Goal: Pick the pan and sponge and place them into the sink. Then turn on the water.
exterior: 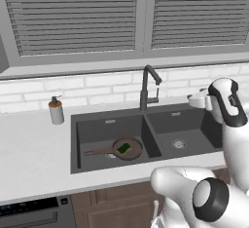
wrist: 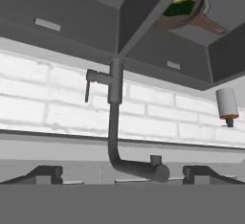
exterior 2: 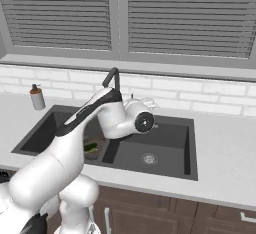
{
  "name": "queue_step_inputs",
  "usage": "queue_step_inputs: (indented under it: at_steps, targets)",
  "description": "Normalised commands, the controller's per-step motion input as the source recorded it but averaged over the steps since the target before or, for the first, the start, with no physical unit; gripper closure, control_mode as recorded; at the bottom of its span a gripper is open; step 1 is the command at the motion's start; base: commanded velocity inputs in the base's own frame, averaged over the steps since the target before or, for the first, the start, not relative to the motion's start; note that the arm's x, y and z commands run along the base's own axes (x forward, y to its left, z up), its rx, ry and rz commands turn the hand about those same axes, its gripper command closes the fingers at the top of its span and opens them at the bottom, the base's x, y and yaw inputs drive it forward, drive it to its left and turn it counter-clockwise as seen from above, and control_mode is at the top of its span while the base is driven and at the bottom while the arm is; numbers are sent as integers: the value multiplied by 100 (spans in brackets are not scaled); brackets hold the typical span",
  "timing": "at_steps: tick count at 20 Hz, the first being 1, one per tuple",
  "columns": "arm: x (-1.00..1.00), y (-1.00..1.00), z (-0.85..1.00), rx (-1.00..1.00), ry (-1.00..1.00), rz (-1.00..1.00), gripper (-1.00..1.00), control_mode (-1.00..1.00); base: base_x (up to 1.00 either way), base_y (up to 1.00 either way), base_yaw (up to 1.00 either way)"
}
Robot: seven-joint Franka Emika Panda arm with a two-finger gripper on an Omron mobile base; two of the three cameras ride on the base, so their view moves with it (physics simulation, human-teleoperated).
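With the end effector (wrist: 122,173) spread wide and empty, the faucet lever (wrist: 87,90) could be overshot, leaving the faucet (exterior: 147,86) dry.

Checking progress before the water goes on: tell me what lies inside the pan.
The green sponge lies inside the pan, which sits in the left basin of the sink. The pan floor beneath the sponge is covered. No water runs from the faucet.

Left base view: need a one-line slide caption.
Dark-brown frying pan with green sponge rests in dark-grey double sink's left basin; gooseneck faucet dry.
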Motion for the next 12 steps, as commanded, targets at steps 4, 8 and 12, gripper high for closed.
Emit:
queue_step_inputs:
  at_steps: [4, 8, 12]
  targets:
    - [56, 0, -34, 1, 0, 4, -100, -100, 0, 0, 0]
    - [53, 0, -41, 0, -1, 5, -100, -100, 0, 0, 0]
    - [42, 0, -43, 2, -4, 6, -100, -100, 0, 0, 0]
